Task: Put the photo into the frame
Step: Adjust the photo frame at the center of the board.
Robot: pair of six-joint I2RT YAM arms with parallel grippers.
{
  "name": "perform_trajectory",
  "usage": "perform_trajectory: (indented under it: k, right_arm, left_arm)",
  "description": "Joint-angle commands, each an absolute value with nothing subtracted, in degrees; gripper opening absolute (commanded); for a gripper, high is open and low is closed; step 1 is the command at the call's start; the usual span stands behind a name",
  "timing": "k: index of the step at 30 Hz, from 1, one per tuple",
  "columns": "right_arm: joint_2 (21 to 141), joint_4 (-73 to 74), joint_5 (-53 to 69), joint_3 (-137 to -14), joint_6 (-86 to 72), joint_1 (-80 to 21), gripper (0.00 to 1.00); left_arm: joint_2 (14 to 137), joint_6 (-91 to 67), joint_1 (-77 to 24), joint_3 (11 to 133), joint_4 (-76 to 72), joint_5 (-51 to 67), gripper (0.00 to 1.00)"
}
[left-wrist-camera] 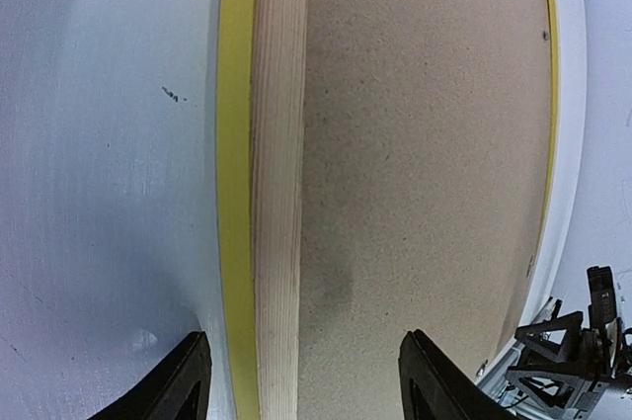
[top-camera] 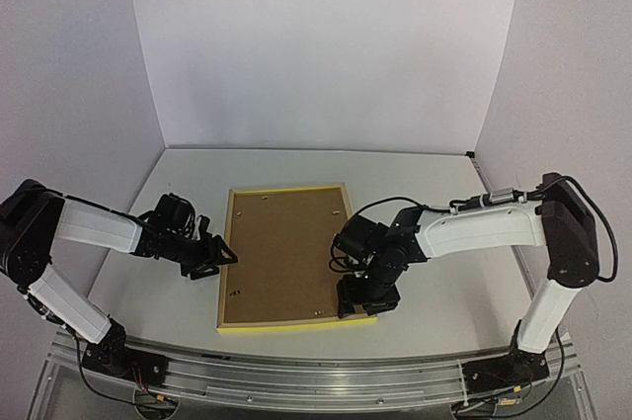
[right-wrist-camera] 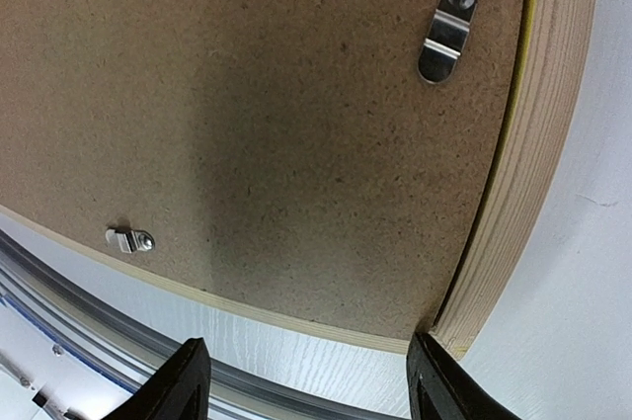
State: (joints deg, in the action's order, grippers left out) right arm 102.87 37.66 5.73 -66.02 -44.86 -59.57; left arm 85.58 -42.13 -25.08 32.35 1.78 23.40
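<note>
Frame, seen from the top camera, lies flat and face down on the counter: brown backing board uppermost, thin yellow edges around it, long axis running from the arm bases toward the back wall. The left claw stands just beside the frame's left long side; the right claw hangs over the frame's near right corner. Neither arm is clearly nearer. The photo shows in no view.

Left wrist: jaws wide, holding nothing; the fingers straddle the frame's left rail of pale wood, which runs straight ahead.

Right wrist: jaws wide and empty above the frame's corner. Two metal clips lie wholly on the board, apparently turned off the rails, so the board probably lifts next.
</note>
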Motion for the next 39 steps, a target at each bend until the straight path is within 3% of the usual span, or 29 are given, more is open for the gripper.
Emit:
perform_trajectory:
  k: [1, 8, 20, 39]
  right_arm:
    - [103.37, 37.45, 4.72, -66.66, -45.19, -59.82, 0.65]
    - [103.5, 36.7, 2.24, -65.63, -45.65, -59.84, 0.64]
    - [103.77, 19.96, 0.0, -58.56, -45.34, -60.07, 0.64]
    - [108.94, 12.59, -12.77, -64.53, -41.77, -60.38, 0.65]
  left_arm:
    - [87.16, -42.58, -25.22, 31.2, 1.71, 23.46, 0.65]
    - [87.93, -42.45, -25.22, 31.64, 1.79, 24.11, 0.65]
    - [88.07, -42.54, -25.22, 30.94, 1.45, 25.11, 0.63]
    - [86.58, -43.56, -25.23, 28.53, 0.44, 28.28, 0.5]
